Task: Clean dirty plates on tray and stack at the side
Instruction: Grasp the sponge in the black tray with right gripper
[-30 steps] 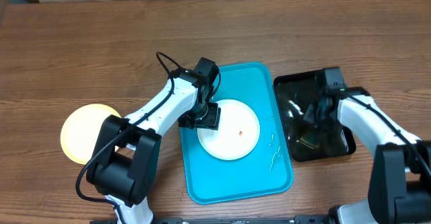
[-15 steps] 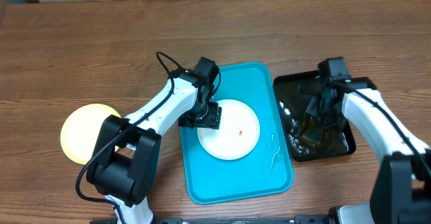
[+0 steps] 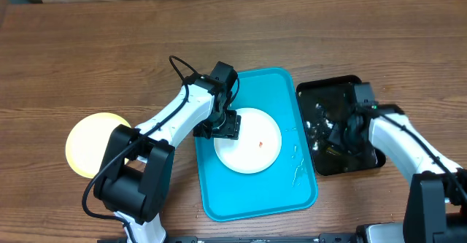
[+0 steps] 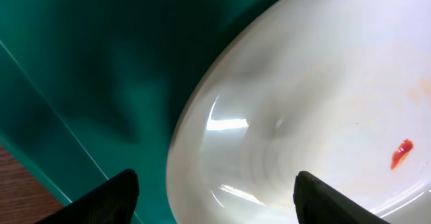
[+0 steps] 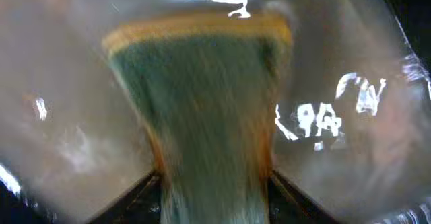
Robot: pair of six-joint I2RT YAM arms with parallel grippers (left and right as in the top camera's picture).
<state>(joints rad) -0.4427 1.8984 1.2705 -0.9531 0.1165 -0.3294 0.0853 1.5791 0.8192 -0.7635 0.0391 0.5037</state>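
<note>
A white plate (image 3: 252, 139) with a small red stain (image 3: 260, 144) lies on the turquoise tray (image 3: 252, 195). My left gripper (image 3: 217, 128) is open at the plate's left rim. In the left wrist view its fingers (image 4: 215, 200) straddle the rim of the plate (image 4: 303, 103), with the stain (image 4: 403, 153) to the right. A pale yellow plate (image 3: 91, 142) lies on the table at the left. I see no second white plate. My right gripper (image 3: 341, 135) is half open around a green and yellow sponge (image 5: 202, 96) in the wet black tray (image 3: 321, 93).
The black tray holds water and sits right of the turquoise tray. Water drops (image 3: 298, 166) lie on the turquoise tray's right side. The wooden table (image 3: 109, 53) spreads around both trays.
My right gripper has moved toward the front of the black tray with the sponge, and the water has shifted. The left arm and the plates have not moved.
</note>
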